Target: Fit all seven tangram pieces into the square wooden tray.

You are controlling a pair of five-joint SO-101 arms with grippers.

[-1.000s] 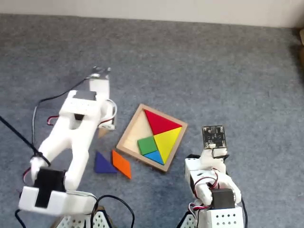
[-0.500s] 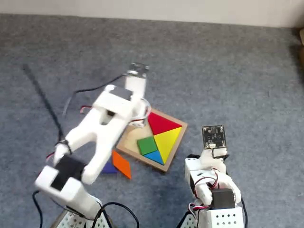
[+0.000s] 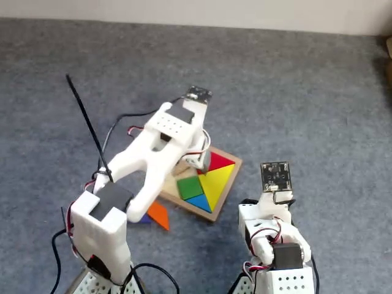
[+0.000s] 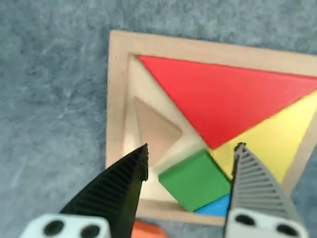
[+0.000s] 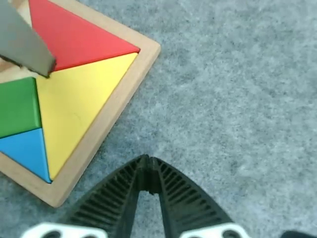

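Observation:
The square wooden tray (image 3: 227, 188) (image 4: 117, 99) holds a red triangle (image 4: 223, 101), a yellow triangle (image 4: 270, 141), a green square (image 4: 195, 181) and a blue triangle (image 4: 218, 206). A pale tan triangle (image 4: 156, 129) lies in the tray's bare corner beside the red one. My left gripper (image 4: 192, 148) hangs open just above it, its black fingertip at the tan piece's edge. An orange parallelogram (image 3: 158, 214) and a purple triangle (image 3: 144, 218) lie on the carpet beside the tray, the purple one mostly hidden by the left arm. My right gripper (image 5: 148, 173) is shut and holds nothing, near the tray's corner (image 5: 148, 49).
Grey carpet (image 3: 294, 104) lies all around the tray. The left arm (image 3: 153, 159) stretches across the tray's near-left side. The right arm (image 3: 272, 236) sits folded at the front right. A black cable (image 3: 86, 122) rises behind the left arm.
The left arm has swung right from the carpet beside the tray to over the tray, bringing the tan triangle with it. The right arm has not moved.

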